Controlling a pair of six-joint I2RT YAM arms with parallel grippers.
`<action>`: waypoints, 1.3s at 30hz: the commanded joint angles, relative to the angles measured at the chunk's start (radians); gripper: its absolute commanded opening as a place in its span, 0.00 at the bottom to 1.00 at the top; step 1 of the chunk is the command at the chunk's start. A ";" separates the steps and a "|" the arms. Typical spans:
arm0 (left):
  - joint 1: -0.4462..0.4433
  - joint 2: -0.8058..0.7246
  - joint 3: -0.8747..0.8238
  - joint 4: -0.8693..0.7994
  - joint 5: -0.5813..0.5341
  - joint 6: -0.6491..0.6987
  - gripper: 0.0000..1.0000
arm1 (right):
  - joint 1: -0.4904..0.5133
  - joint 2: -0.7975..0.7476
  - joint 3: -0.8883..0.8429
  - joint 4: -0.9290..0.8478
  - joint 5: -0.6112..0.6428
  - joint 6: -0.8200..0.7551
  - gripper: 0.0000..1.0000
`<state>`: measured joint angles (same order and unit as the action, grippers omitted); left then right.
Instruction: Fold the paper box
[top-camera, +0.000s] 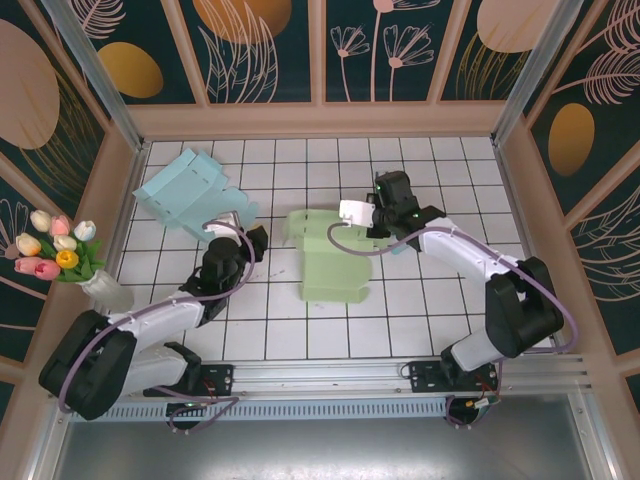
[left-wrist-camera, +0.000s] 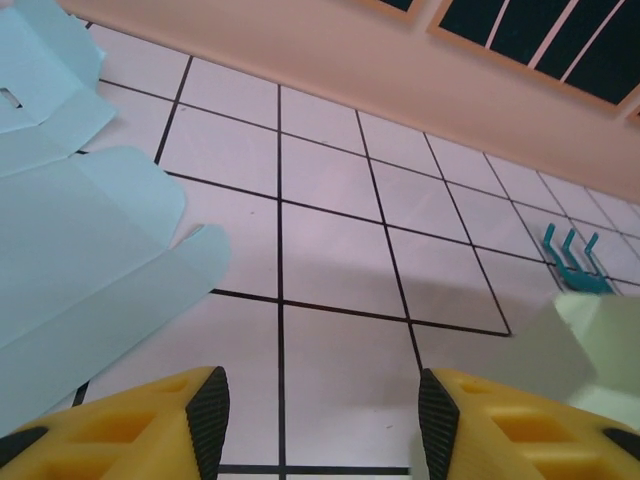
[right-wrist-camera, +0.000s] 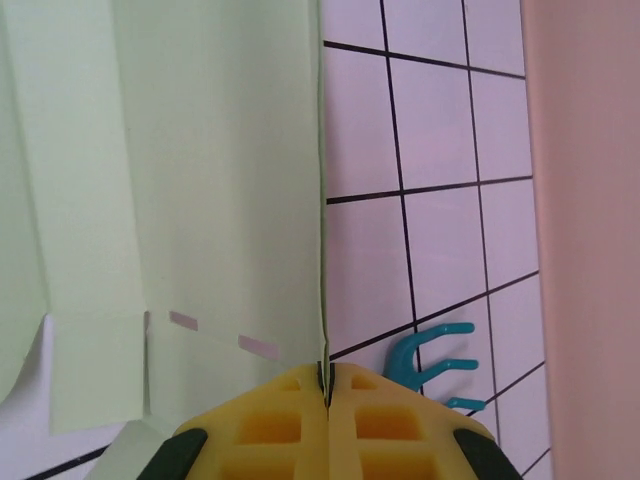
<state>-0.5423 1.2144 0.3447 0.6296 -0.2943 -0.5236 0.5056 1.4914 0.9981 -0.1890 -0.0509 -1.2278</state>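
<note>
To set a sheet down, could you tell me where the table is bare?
Bare tiles: along the back wall right of the blue box, and between the green box and the arm bases. Crowded between the boxes.

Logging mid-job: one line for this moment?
left gripper: open, empty | right gripper: shut on green paper box edge | blue paper box: unheld

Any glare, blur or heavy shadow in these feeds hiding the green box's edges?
Top external: even light, no glare, green box sharp, shadows faint. Left wrist: a soft shadow lies on the tiled table; the box's corner at the right edge looks slightly soft. Right wrist: the sheet's edge is crisp up to the right gripper.
</note>
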 joint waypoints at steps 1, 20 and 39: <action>0.003 0.037 -0.009 0.121 0.027 0.068 0.54 | 0.002 -0.010 -0.012 0.060 -0.012 -0.106 0.00; 0.004 0.133 -0.073 0.324 0.241 0.171 0.49 | 0.001 -0.074 -0.270 0.524 0.048 -0.331 0.00; 0.002 0.249 -0.085 0.429 0.281 0.193 0.47 | -0.025 -0.011 -0.433 0.931 -0.017 -0.471 0.00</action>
<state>-0.5423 1.4406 0.2375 1.0183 -0.0227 -0.3573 0.4942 1.4540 0.5774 0.6640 -0.0322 -1.6695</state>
